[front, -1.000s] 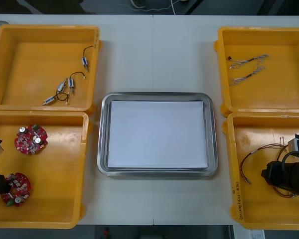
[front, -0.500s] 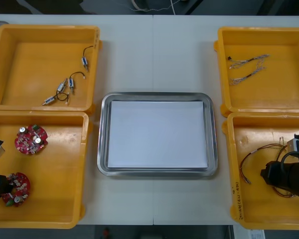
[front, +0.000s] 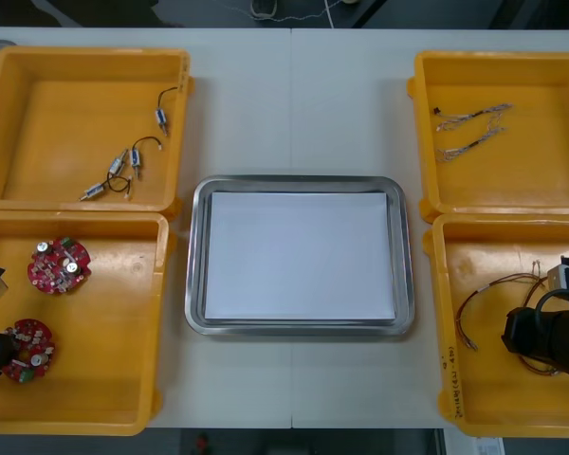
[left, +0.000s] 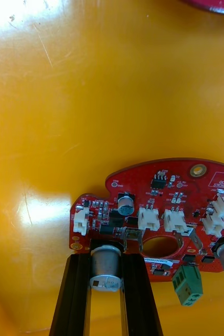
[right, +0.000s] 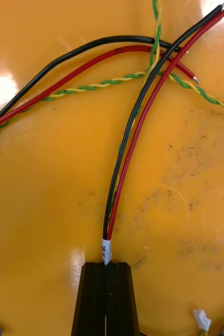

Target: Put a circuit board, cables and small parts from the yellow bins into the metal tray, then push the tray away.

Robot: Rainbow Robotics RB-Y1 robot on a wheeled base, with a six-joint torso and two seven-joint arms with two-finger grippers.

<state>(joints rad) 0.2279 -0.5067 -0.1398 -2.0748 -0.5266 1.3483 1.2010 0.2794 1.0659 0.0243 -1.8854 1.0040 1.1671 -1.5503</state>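
Yellow bins (front: 95, 398) close beneath, left jaws clamp circuit board (left: 159, 194); right jaws seemingly pinch cable (right: 127, 157).

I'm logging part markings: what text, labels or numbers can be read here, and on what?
Nothing reads clearly.
White printing and a sticker on the circuit board in the left gripper: too small.
White tag on the black and red cable in the right gripper: print blurred.
Dark handwriting on the near right yellow bin: illegible.

No text is legible: tiny white print at the board's (left: 143, 184) 3 o'clock edge, a cable's (right: 138, 121) white tag (right: 107, 251), and handwriting on a bin's (front: 448, 384) 8 o'clock rim.
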